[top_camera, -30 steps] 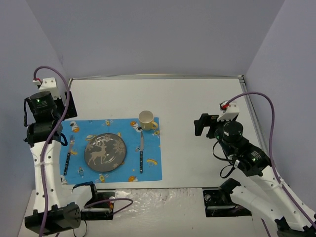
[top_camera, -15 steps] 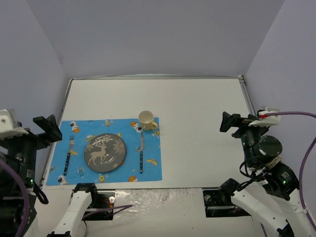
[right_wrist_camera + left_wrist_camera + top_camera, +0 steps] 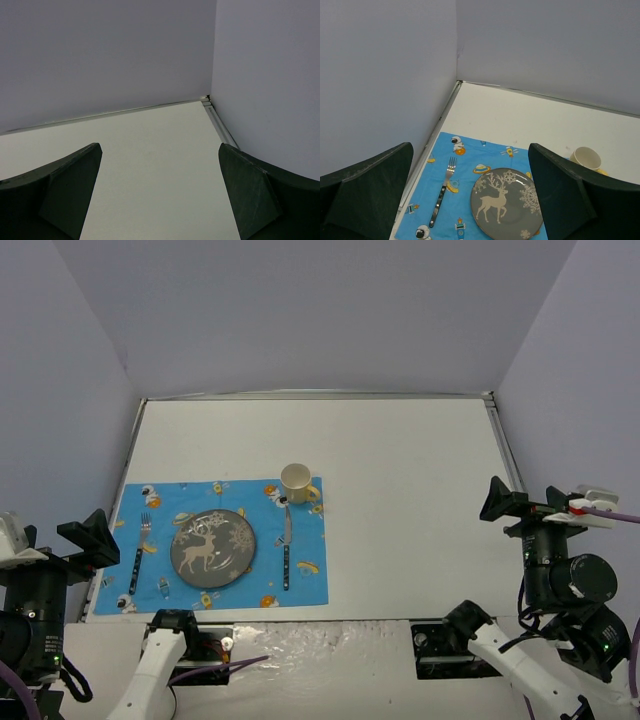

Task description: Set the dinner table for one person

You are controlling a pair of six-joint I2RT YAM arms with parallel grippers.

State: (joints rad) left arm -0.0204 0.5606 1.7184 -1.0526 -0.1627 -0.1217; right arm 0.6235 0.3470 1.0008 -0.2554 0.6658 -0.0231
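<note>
Beside the placemat (image 3: 262,578), dinner table (image 3: 400,490) (metal-rimmed) lies open.

1. This was a robot lab test cell, not a home: bare lilac-grey walls (image 3: 300,310) boxed in a white desk (image 3: 400,470) on three sides.
2. A left arm (image 3: 35,605) and a right arm (image 3: 565,585) stood bolted at the desk's near edge, trailing purple cables (image 3: 230,655).
3. The only homely things were a blue placemat (image 3: 240,590) carrying a plate (image 3: 212,548), fork (image 3: 138,558), knife (image 3: 286,550) and cup (image 3: 298,483).
</note>
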